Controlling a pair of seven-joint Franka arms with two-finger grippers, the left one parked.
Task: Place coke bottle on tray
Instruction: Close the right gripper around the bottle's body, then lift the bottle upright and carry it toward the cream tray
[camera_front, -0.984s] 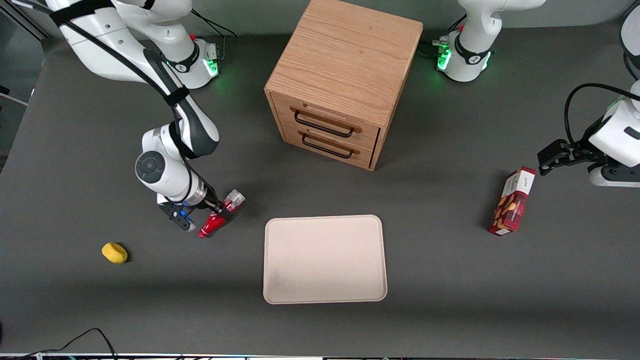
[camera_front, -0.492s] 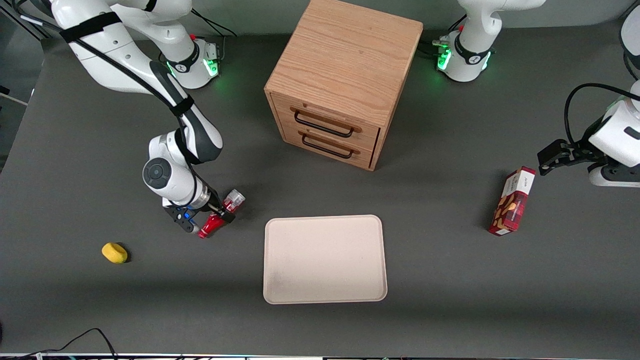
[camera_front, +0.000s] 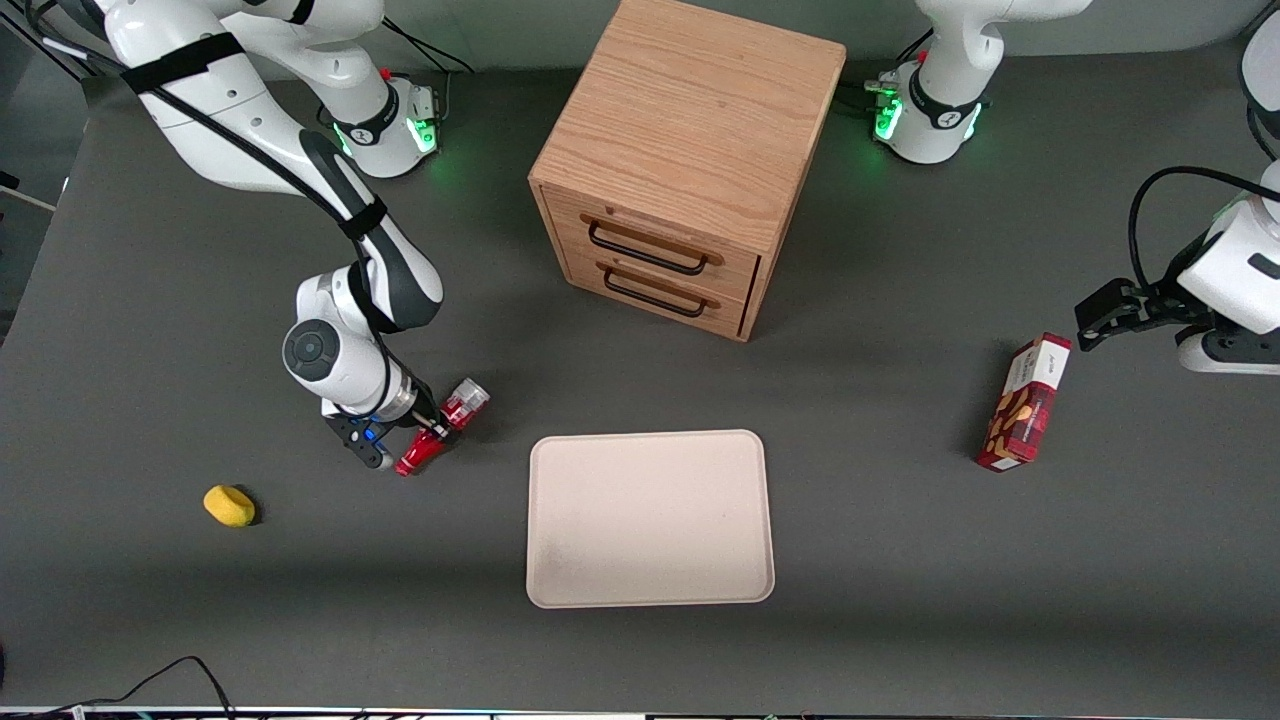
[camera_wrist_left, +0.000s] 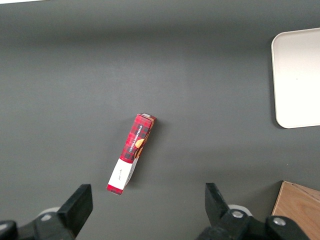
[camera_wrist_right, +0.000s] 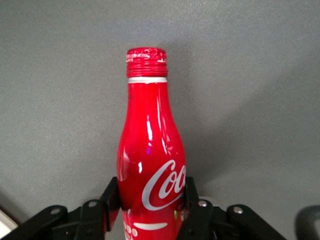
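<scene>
Gripper (camera_front: 430, 428) is clamped on the coke bottle (camera_front: 437, 427), fingers (camera_wrist_right: 111, 199) pressing both sides of the red body near the logo. Bottle lies tilted, cap end nearer the front camera, over the dark table (camera_front: 900, 560) just beside the tray (camera_front: 650, 518), toward the working arm's end. Yellow thing (camera_front: 229, 505) sits further out that way; wooden drawer cabinet (camera_front: 688, 160) stands farther from the camera than the tray
</scene>
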